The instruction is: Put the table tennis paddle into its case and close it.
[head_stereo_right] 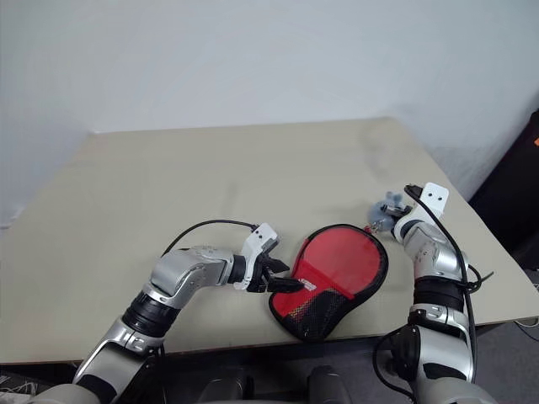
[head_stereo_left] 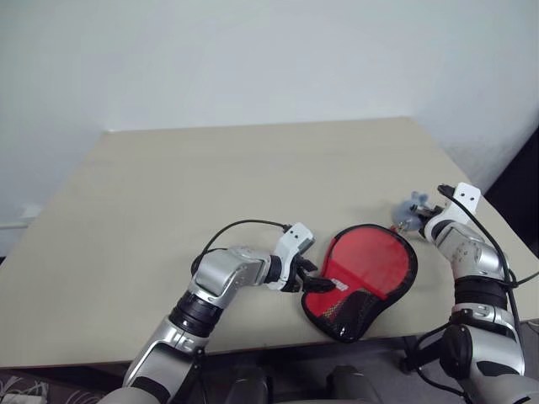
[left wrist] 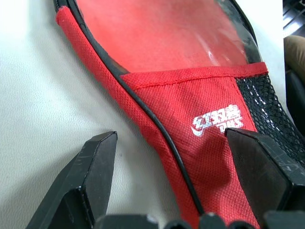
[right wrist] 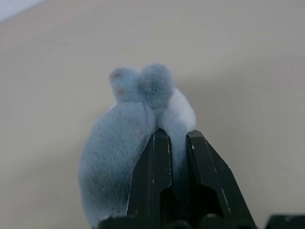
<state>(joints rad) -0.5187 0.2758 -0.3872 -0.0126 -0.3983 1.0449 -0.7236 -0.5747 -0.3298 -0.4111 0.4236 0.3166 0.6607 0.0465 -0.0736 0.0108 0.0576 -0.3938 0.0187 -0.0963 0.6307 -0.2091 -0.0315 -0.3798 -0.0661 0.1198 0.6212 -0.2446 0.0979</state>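
The case (head_stereo_left: 341,311), red fabric with black mesh and black piping, lies flat near the table's front edge. The table tennis paddle (head_stereo_left: 370,257) is inside it, its red face showing through the clear panel. My left gripper (head_stereo_left: 313,278) is open and low over the case's narrow handle end. In the left wrist view one finger stands on the table side of the piped edge (left wrist: 162,138) and the other over the red fabric by the white logo. My right gripper (right wrist: 177,136) is at the case's far right, shut on a fluffy grey-blue charm (right wrist: 124,143) by the case's rim.
The beige table (head_stereo_left: 210,168) stretches wide and bare behind and to the left of the case. Its front edge runs just below the case and its right edge passes close to my right arm. A pale wall stands behind.
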